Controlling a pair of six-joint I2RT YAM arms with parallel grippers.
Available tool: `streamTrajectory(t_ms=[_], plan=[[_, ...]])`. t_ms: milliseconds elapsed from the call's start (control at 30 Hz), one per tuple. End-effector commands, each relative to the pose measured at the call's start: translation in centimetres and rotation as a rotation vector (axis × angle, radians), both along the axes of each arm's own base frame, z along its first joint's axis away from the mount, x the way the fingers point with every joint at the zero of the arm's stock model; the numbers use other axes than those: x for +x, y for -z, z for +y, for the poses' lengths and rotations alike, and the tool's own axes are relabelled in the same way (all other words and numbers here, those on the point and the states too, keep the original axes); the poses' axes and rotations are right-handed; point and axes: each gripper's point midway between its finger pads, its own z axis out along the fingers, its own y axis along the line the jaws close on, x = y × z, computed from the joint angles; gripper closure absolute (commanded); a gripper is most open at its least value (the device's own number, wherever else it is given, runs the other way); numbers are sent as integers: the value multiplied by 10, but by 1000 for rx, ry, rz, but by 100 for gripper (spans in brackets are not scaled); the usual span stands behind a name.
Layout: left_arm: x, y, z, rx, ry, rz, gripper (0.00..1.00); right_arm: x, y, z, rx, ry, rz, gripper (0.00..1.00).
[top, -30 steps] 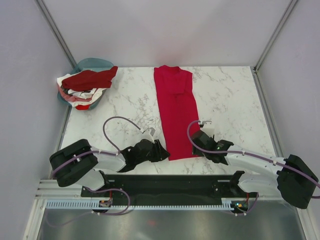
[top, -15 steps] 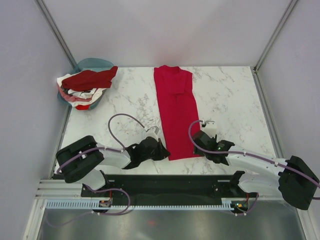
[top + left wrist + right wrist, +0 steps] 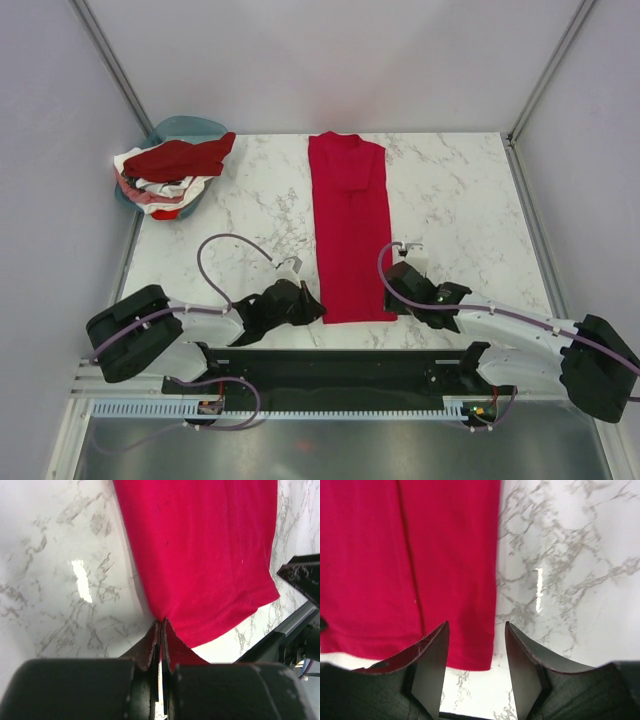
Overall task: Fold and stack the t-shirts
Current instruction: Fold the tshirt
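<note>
Marble table (image 3: 460, 190) — pale grey walls (image 3: 330, 60).

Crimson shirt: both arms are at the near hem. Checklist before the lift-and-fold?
1. Left fingers shut on the crimson t-shirt at its near-left hem corner: ok.
2. Right fingers gripping the near-right corner: not ok; they are open, straddling the shirt's right edge.
3. Those fingers low enough to catch cloth: cannot tell.
4. Shirt lying flat as a long strip on the table: ok.
5. Shirt pile in the teal basin apart from the fold path: ok.
</note>
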Motion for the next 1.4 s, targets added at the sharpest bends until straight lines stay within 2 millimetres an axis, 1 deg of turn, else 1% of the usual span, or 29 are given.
streamTrajectory(t_ms=[0, 100, 133, 233, 400, 433, 500, 533, 567, 600, 633, 667, 700, 733, 767, 833, 867, 933, 1100, 1267, 1367], plan=[[-16, 49, 38, 251, 26, 88, 98, -7, -5, 16, 85, -57, -4, 44], [-16, 47, 39, 242, 27, 81, 97, -11, -2, 17, 88, -68, 6, 44], [-17, 47, 39, 241, 29, 79, 95, -12, -1, 17, 86, -68, 16, 44], [-18, 48, 41, 238, 32, 82, 91, -14, 10, 16, 38, -63, 54, 45], [-19, 48, 46, 242, 33, 86, 91, -16, 20, 15, -32, -50, 75, 45], [-18, 46, 46, 236, 28, 82, 91, -16, 19, 17, -30, -52, 74, 46], [-19, 47, 51, 239, 21, 84, 91, -18, 22, 18, -42, -58, 81, 49], [-18, 44, 52, 231, 18, 76, 91, -18, 22, 19, -45, -59, 82, 53], [-20, 45, 55, 239, 15, 81, 92, -20, 23, 20, -48, -67, 84, 59], [-20, 46, 57, 242, 12, 80, 92, -21, 23, 22, -46, -73, 87, 68], [-20, 46, 59, 245, 7, 82, 92, -22, 22, 22, -37, -74, 86, 80], [-20, 45, 60, 246, 5, 81, 92, -23, 22, 22, -35, -75, 86, 84], [-20, 46, 61, 249, 7, 82, 92, -23, 20, 23, -27, -77, 80, 86], [-20, 45, 60, 246, 6, 80, 89, -24, 20, 23, -25, -78, 78, 86], [-20, 45, 61, 248, 9, 82, 84, -24, 16, 24, -9, -82, 70, 83], [-22, 45, 59, 242, 22, 84, 69, -25, 12, 26, 15, -90, 64, 79], [-23, 44, 58, 237, 27, 85, 66, -26, 11, 26, 19, -92, 62, 77], [-23, 42, 55, 224, 38, 82, 62, -27, 10, 26, 25, -100, 62, 76], [-25, 40, 50, 198, 57, 84, 57, -27, 11, 25, 16, -106, 66, 76], [-26, 40, 48, 200, 65, 87, 59, -27, 11, 25, 15, -102, 61, 78], [-25, 41, 49, 205, 60, 91, 63, -26, 10, 25, 16, -106, 57, 79]])
